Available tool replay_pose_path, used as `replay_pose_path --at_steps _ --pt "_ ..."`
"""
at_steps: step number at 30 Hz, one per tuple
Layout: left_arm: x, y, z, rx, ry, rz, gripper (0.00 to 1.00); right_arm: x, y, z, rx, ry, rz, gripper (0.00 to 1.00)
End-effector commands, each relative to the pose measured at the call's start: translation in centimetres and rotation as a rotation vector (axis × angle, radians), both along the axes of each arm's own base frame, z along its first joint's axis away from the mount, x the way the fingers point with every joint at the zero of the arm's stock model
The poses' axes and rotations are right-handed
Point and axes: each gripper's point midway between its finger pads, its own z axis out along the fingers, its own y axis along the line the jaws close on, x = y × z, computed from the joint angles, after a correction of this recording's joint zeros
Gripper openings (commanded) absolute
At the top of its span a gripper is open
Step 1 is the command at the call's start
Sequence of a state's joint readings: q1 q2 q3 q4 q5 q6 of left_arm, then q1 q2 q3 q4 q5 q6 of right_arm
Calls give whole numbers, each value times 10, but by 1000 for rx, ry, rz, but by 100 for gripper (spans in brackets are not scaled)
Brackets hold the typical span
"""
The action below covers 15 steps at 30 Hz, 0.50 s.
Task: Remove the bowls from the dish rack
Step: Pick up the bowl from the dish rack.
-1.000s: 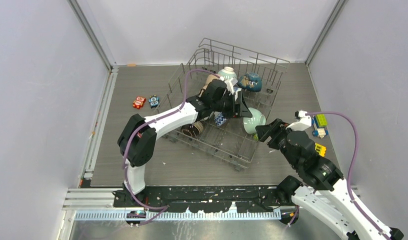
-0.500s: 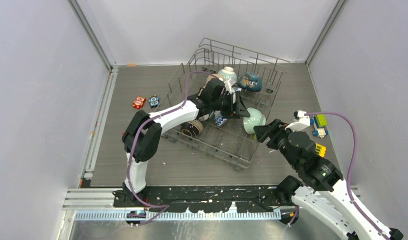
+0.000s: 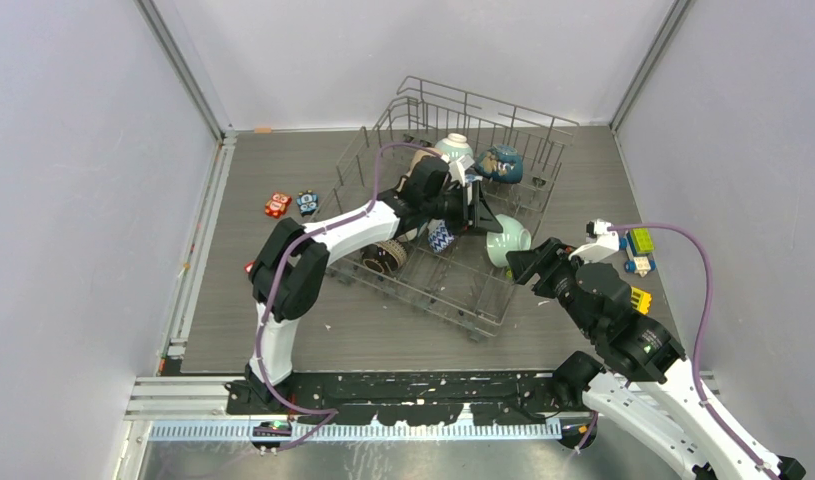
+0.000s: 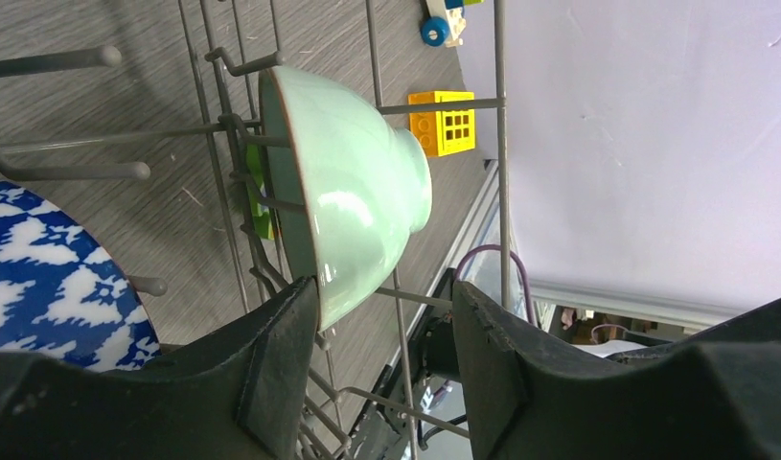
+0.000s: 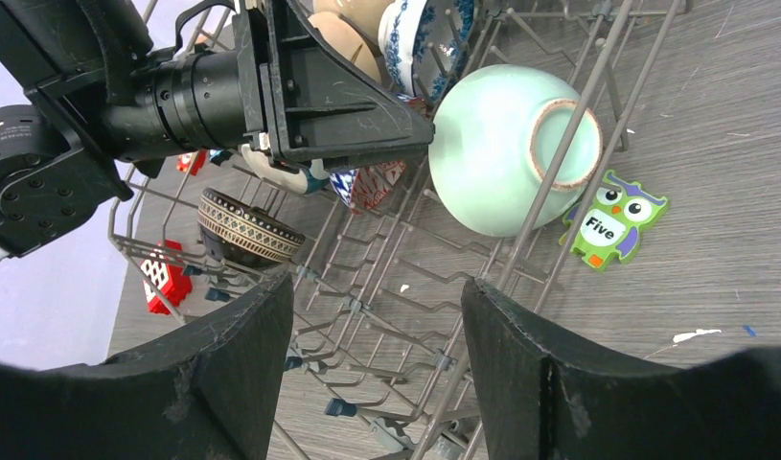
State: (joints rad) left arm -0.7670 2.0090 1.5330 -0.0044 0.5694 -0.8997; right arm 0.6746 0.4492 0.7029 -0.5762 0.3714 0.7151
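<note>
One bowl matters here: the mint green bowl [image 4: 353, 192] lies on its side against the right wall of the dish rack [image 3: 483, 105], its foot poking through the wires toward the right edge of the table [image 3: 283, 320]. Over the last second the left arm has barely moved and the left gripper [image 4: 384, 292] has narrowed. Its jaws stand apart on either side of the bowl's lower rim and are not yet pinching it. I judge a grasp is being set up, so this bowl is likely next out.

The right gripper [image 5: 377, 287] has hardly moved; it hovers spread and empty just outside that same wall.

From above, the left arm covers the rack's middle, so the bowls there cannot be counted. A white-teal bowl [image 3: 455, 148] and a dark blue bowl [image 3: 501, 163] show near the far side, and a dark brown ribbed bowl [image 3: 386, 258] nearer. The blue-white patterned bowl [image 4: 51, 278] is cut off. Whether a finger touches the rim, or tines trap it, I cannot tell.
</note>
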Motion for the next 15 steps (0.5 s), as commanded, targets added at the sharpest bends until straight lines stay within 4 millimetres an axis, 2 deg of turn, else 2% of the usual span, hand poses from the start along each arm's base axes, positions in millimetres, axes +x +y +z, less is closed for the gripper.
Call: replay_pose_path --at_steps 1,7,15 --pt "-1 -12 23 -99 -25 -45 54 1 2 13 27 -45 9 69" --pt "-5 -18 31 -166 -11 -70 45 1 2 13 24 -48 9 69" --pt "-11 -22 32 -180 -1 -95 44 1 1 9 18 -42 9 69"
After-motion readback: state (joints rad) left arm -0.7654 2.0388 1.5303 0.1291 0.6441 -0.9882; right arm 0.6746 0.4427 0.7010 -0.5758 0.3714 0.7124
